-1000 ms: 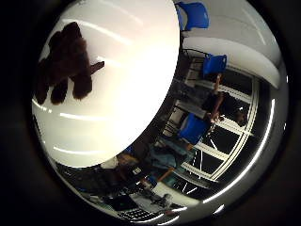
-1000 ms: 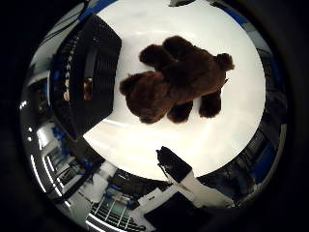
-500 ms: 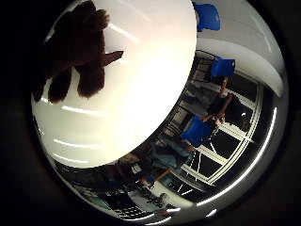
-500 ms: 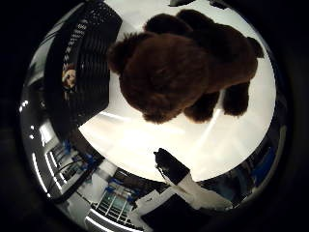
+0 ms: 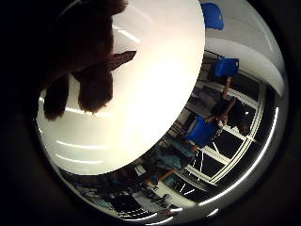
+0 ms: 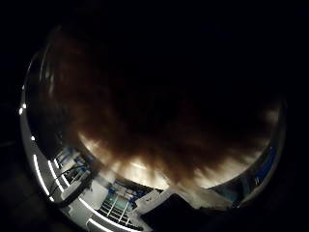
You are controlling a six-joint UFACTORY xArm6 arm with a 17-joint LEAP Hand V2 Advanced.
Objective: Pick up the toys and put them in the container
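My fingers: I cannot tell whether they are spread or curled, because neither palm view is showing them clearly. The only piece of my hand [image 6: 186, 212] I am making out is a dark and pale part at the edge of the thumb-side view, below the fur.

The brown plush toy [image 6: 159, 111] is filling nearly that whole view right now, a blur of dark brown fur, so it is sitting very close to my palm. I cannot say whether my palm is touching it.

From the little-finger side I am seeing the same toy at the edge of the view, its rounded paws [image 5: 96, 87] hanging over the white surface [image 5: 141, 108]. The toy is lying on that surface, which is glaring brightly with streaks of reflected ceiling light.

The container is not showing in either view at this moment.

Past the rim of the surface, blue chairs [image 5: 226, 67] are standing in the room, with tall window frames behind them. A thin pale strip of surface is peeking out beneath the fur on the thumb side.
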